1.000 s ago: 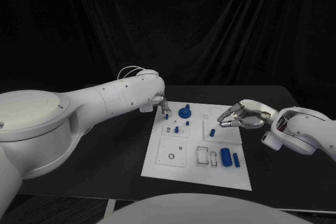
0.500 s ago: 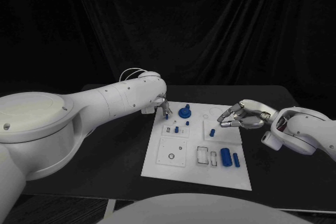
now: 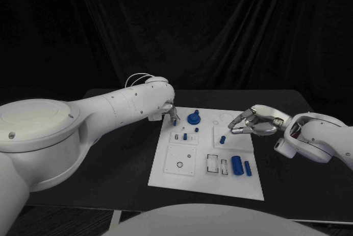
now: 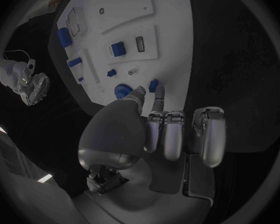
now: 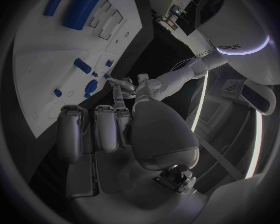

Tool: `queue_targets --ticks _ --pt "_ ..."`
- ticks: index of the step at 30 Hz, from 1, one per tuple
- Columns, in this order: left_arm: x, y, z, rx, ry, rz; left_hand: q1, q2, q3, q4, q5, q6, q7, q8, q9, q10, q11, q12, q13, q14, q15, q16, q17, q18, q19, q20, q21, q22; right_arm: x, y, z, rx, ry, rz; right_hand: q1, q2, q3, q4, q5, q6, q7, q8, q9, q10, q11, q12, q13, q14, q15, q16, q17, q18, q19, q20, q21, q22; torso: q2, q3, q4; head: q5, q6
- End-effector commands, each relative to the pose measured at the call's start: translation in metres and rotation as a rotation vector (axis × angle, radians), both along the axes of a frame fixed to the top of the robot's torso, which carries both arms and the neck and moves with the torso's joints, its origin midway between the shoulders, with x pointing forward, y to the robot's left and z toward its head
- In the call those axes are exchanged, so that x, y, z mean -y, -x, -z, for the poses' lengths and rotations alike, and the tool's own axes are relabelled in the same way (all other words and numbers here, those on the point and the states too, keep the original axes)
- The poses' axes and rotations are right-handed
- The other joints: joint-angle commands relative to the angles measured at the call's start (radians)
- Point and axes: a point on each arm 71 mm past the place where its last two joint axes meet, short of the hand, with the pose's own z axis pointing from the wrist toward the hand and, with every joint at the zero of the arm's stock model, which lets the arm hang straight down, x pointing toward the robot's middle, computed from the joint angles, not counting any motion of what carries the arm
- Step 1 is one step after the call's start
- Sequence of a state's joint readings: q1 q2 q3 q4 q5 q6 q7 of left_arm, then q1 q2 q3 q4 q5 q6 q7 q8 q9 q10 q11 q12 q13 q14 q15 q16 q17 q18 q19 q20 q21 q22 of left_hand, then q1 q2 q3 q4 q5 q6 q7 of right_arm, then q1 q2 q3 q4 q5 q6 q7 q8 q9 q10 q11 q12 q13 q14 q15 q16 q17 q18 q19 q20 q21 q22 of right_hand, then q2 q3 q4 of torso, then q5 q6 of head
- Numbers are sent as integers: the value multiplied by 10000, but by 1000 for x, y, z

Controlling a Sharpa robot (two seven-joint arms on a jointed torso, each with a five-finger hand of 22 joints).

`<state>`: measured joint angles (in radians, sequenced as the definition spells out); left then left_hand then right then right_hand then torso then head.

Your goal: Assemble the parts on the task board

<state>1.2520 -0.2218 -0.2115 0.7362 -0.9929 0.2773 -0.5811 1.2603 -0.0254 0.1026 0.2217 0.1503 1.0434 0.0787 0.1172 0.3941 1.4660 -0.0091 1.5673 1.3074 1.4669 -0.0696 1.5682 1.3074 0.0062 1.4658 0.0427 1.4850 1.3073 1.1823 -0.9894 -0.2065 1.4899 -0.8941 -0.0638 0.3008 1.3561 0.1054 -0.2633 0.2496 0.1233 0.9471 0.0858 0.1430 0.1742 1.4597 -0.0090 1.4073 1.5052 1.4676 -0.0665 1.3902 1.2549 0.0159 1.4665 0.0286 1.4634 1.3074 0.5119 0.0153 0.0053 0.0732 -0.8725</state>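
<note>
The white task board (image 3: 184, 180) lies mid-table. My left hand (image 3: 170, 114) hovers at its far left corner and holds nothing; a small blue peg (image 4: 154, 86) stands on the board (image 4: 171, 15) just below its fingertips. A blue round knob (image 3: 194, 116) stands right beside that hand (image 4: 168, 134). My right hand (image 3: 254, 121) hangs over the board's far right edge with its fingers curled in and nothing visible in them. Other blue parts sit on the board: a short piece (image 3: 223, 140), a thick cylinder (image 3: 236, 164) and a slim one (image 3: 249, 168).
A small blue piece (image 3: 185, 137) stands in a socket plate near the board's middle. The black table (image 3: 125, 159) surrounds the board, and black curtains hang behind. In the right wrist view the board (image 5: 47, 64) carries the thick cylinder (image 5: 84, 7).
My left hand has shifted very slightly at the board's far left corner near the peg. The right hand has not moved.
</note>
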Motion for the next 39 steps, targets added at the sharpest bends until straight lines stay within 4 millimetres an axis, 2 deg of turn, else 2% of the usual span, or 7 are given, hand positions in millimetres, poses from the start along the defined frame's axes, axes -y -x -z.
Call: queue_targets --ticks 1,7,13,17,32,39 --pt "2 0 1 7 68 19 44 83 12 -88 76 85 -12 -41 -15 1048 50 35 2634 1039 62 26 2634 147 723 39 -56 2277 0 1 1 -126 44 8 177 276 -4 -73 45 62 18 -26 -16 407 -4 -28 -1589 463 -86 -55 -13 122 543 65 -11 2260 3 2 1 8 -2" --pt "2 0 1 19 71 7 141 127 50 -184 276 109 -21 -53 -47 1048 41 35 2634 1039 54 26 2634 150 720 32 -71 2274 0 1 1 -137 44 1 177 276 -4 -73 45 62 18 -26 -16 407 -4 -28 -1589 463 -86 -55 -13 122 543 65 -11 2260 -2 1 1 4 -2" --pt "3 0 1 27 98 27 301 169 140 -372 869 147 -38 -78 -108 1048 24 35 2634 1039 39 26 2634 150 721 16 -81 2278 1 1 2 -161 53 -5 177 276 -4 -73 45 62 18 -26 -16 407 -4 -28 -1589 463 -86 -55 -13 122 543 65 -11 2260 -2 1 1 -9 -2" --pt "4 0 1 11 110 57 351 179 175 -435 1005 163 -45 -81 -123 1048 18 35 2634 1039 34 26 2634 151 721 12 -87 2277 1 1 2 -165 53 -8 177 276 -4 -73 45 62 18 -26 -16 407 -4 -28 -1589 463 -86 -55 -13 122 543 65 -11 2260 2 1 1 -13 -2" --pt "4 0 2 -116 69 117 436 185 228 -533 1105 173 -53 -87 -140 1048 8 35 2634 1039 28 26 2634 151 722 7 -90 2279 1 1 1 -153 34 -29 188 284 -11 -88 50 61 20 -28 -19 404 -1 -33 -1600 463 -83 -56 -18 123 543 69 -15 2259 -1 2 -1 -32 -2" --pt "4 1 3 -178 54 141 440 182 231 -543 1095 169 -50 -91 -144 1048 10 35 2634 1039 27 26 2634 150 723 6 -86 2281 0 1 1 -148 17 -54 193 284 -14 -94 50 63 20 -28 -20 398 2 -44 -1615 461 -82 -62 -28 127 535 70 -32 2253 -2 -2 -1 -109 -2"
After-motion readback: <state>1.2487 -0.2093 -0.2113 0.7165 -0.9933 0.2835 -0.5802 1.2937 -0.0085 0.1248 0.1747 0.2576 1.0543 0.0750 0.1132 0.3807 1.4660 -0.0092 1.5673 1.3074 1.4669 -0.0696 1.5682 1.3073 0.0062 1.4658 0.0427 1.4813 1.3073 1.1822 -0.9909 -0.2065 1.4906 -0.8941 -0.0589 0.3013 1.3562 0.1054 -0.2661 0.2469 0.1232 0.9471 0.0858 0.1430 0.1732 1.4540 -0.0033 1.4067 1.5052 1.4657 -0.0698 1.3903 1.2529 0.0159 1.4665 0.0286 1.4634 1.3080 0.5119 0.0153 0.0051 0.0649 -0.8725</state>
